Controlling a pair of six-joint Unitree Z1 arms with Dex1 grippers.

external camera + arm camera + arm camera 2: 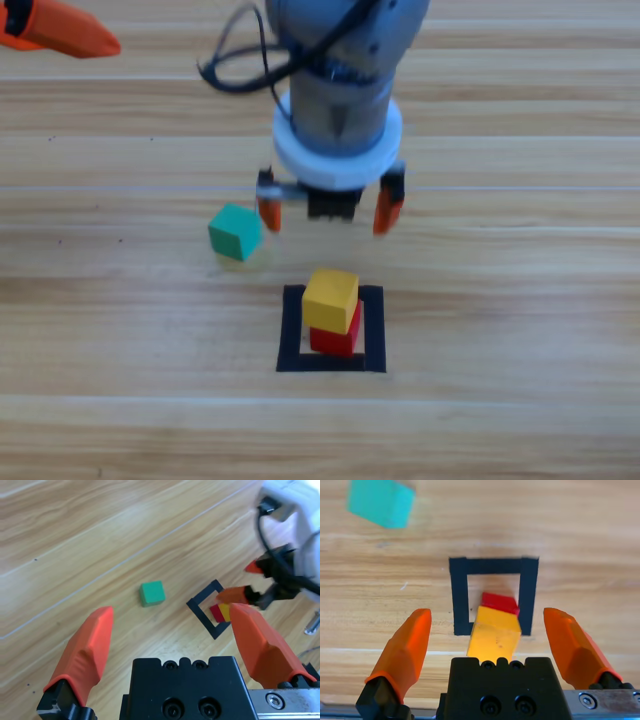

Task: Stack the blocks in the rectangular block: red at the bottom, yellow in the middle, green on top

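The red cube [335, 340] sits inside the black tape rectangle [291, 330] on the wooden table [520, 300], and the yellow cube [331, 296] rests on top of it, turned a little so that a strip of red shows past one edge. In the right wrist view the yellow cube [494, 637] covers most of the red cube [499, 603], and both lie within the tape rectangle [461, 595], toward the side nearer the camera. The teal-green cube [235, 232] stands alone on the bare wood outside the outline, up and to the left of the stack in the high view and apart from it; it shows at the upper left corner of the right wrist view [380, 502] and near the middle of the left wrist view [152, 593]. The right gripper [330, 212] hangs just above the stack in the high view, between it and the picture's top edge, its two orange jaws spread wide and holding nothing; one jaw tip is just beside the teal-green cube, though contact cannot be judged. The left gripper [60, 32] waits at the top left corner of the high view, well apart from the cubes, and its own wrist view shows its jaws [170, 635] spread apart and empty, looking toward the green cube, the tape rectangle [200, 611] and the other arm's gripper [240, 582].
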